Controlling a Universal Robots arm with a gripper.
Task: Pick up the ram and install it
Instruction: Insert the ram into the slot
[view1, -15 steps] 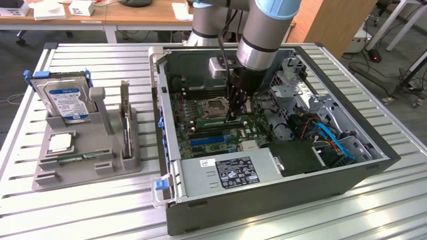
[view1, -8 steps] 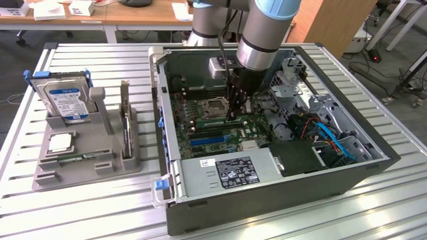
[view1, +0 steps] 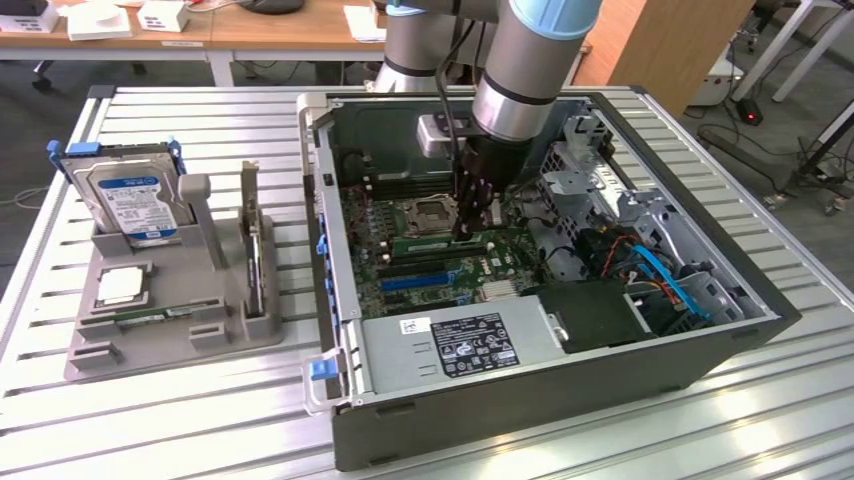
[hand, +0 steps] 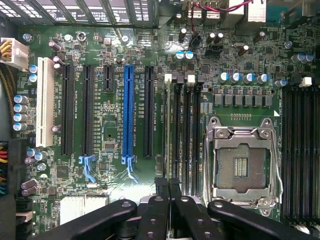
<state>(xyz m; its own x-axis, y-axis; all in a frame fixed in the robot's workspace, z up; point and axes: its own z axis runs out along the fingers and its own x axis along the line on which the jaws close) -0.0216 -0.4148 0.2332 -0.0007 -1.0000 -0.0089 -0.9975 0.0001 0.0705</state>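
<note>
My gripper (view1: 466, 232) is down inside the open computer case (view1: 534, 400), just above the motherboard (hand: 110, 125). Its two black fingers (hand: 161, 200) are shut against each other, with nothing visible between them. The tips hover over one end of the black memory slots (hand: 182, 130), next to the empty CPU socket (hand: 242, 162). On the exterior view's left, a thin green stick that looks like the ram (view1: 140, 316) lies flat in the grey tray (view1: 174, 345), far from the gripper.
The tray also holds an upright silver hard drive with a blue label (view1: 134, 205), a dark upright card (view1: 250, 225) and a square chip (view1: 120, 286). Case walls, a power supply (view1: 454, 345), a drive cage and blue cables (view1: 667, 275) surround the arm.
</note>
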